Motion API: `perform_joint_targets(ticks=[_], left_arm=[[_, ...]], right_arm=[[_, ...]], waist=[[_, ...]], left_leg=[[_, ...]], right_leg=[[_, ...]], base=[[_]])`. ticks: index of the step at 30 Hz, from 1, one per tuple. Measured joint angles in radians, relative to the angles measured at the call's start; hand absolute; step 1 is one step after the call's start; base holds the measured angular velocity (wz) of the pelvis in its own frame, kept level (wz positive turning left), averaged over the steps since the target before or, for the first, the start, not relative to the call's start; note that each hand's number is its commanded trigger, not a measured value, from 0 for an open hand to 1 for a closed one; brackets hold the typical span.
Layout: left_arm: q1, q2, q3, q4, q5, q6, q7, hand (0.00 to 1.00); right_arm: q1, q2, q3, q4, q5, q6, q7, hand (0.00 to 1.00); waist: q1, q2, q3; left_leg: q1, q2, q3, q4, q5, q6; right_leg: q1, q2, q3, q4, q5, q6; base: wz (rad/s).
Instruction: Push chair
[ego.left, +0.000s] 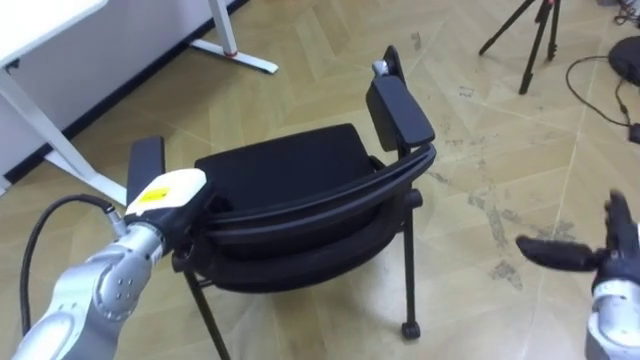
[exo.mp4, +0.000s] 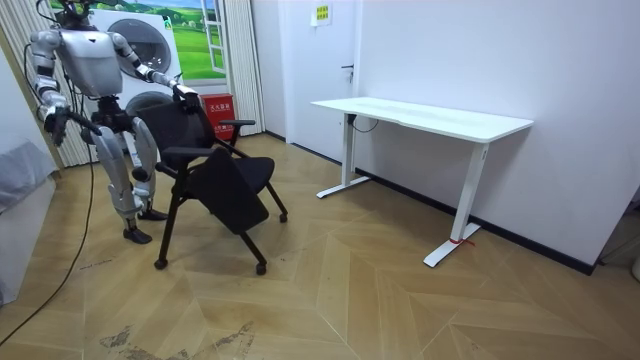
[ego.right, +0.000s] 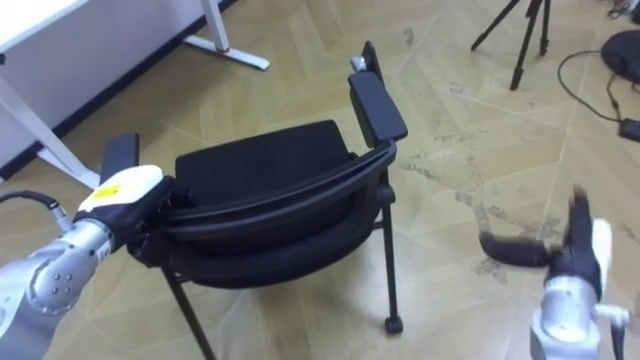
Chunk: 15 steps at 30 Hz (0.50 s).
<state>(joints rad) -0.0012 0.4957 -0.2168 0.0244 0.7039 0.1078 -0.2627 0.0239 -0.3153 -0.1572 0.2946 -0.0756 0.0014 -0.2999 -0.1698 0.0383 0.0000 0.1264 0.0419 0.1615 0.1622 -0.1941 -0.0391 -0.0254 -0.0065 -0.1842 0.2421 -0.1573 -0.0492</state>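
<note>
Two hands: one at the chair, one clear of it.
Chair (ego.left: 300, 190): black, with armrests and small wheels, straight in front of the robot with its backrest toward the robot; in the room view its seat looks level.
Left hand (ego.left: 170, 195): laid on the left end of the chair's backrest; whether it clasps the rail or only presses on it I cannot tell.
Right hand (ego.left: 585, 255): well off the chair's right side, stretched out flat, holding nothing.
Desk (exo.mp4: 420, 115): well beyond the chair's front.
Tripod (ego.left: 530, 40): past the chair's right armrest (legs splayed on the floor).
Risk of swinging: pushed from one end of the backrest alone, the chair would likely turn toward the tripod rather than roll straight.
Risk of tipping: a push this high up could pitch the chair forward if a wheel sticks (my guess, not something seen).
</note>
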Motion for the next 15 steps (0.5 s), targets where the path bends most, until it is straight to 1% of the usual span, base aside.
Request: perform_joint_targets(ticks=[3, 5, 6, 8, 10, 11, 13, 15], left_arm=[[0.012, 0.0, 0.005, 0.0, 0.0, -0.008, 0.006, 1.0], [0.014, -0.001, 0.012, 0.001, 0.0, -0.019, 0.007, 1.0], [0.014, -0.001, 0.014, 0.005, -0.001, -0.029, 0.012, 1.0], [0.015, -0.001, 0.015, 0.007, -0.001, -0.036, 0.016, 1.0], [0.015, 0.0, 0.016, 0.007, -0.001, -0.046, 0.016, 1.0], [0.015, 0.0, 0.016, 0.008, -0.001, -0.048, 0.016, 1.0], [0.015, 0.002, 0.016, 0.009, -0.001, -0.06, 0.019, 1.0], [0.015, 0.011, 0.016, 0.01, -0.005, -0.074, 0.021, 1.0]], right_arm=[[0.007, -0.003, 0.03, -0.081, -0.116, -0.002, -0.004, 0.0], [0.007, -0.006, 0.04, -0.12, -0.173, -0.002, -0.001, 0.0], [0.006, -0.014, 0.052, -0.143, -0.195, -0.002, 0.0, 0.0], [0.006, -0.028, 0.069, -0.173, -0.239, -0.003, 0.016, 0.0], [0.006, -0.046, 0.106, -0.237, -0.338, -0.004, 0.033, 0.0], [0.006, -0.052, 0.121, -0.257, -0.355, -0.006, 0.036, 0.0], [0.006, -0.068, 0.158, -0.311, -0.406, -0.047, 0.055, 0.0], [0.004, -0.084, 0.183, -0.338, -0.41, -0.07, 0.073, 0.0]], waist=[[0.014, 0.001, -0.0002], [0.014, 0.002, 0.0005], [0.016, 0.002, 0.0004], [0.023, 0.002, 0.0004], [0.037, 0.003, 0.0009], [0.041, 0.003, 0.001], [0.041, 0.002, 0.0025], [0.042, -0.003, 0.0056]], left_leg=[[0.007, 0.0, 0.003, 0.001, 0.0, 0.0], [0.002, 0.0, 0.002, 0.002, 0.0, 0.0], [0.002, 0.001, 0.004, 0.001, 0.0, 0.0], [0.003, 0.002, 0.008, -0.001, 0.0, 0.0], [0.006, 0.004, 0.03, -0.001, 0.0, 0.0], [0.008, 0.004, 0.03, -0.001, 0.0, 0.0], [0.009, 0.005, 0.029, -0.002, 0.0, 0.0], [0.01, 0.005, 0.029, -0.002, 0.0, 0.0]], right_leg=[[0.006, 0.005, 0.02, -0.001, 0.0, 0.0], [0.003, 0.004, 0.017, 0.0, 0.0, 0.0], [0.002, 0.004, 0.017, 0.001, 0.0, 0.0], [0.0, 0.005, 0.02, 0.001, 0.0, 0.0], [-0.002, 0.008, 0.031, 0.003, 0.001, -0.002], [-0.002, 0.009, 0.034, 0.004, 0.001, -0.002], [-0.002, 0.009, 0.034, 0.005, 0.002, -0.003], [-0.002, 0.008, 0.034, 0.007, 0.002, -0.003]], base=[[-0.17], [0.02], [0.0], [-0.07], [-0.16], [-0.1], [0.0], [0.0]])
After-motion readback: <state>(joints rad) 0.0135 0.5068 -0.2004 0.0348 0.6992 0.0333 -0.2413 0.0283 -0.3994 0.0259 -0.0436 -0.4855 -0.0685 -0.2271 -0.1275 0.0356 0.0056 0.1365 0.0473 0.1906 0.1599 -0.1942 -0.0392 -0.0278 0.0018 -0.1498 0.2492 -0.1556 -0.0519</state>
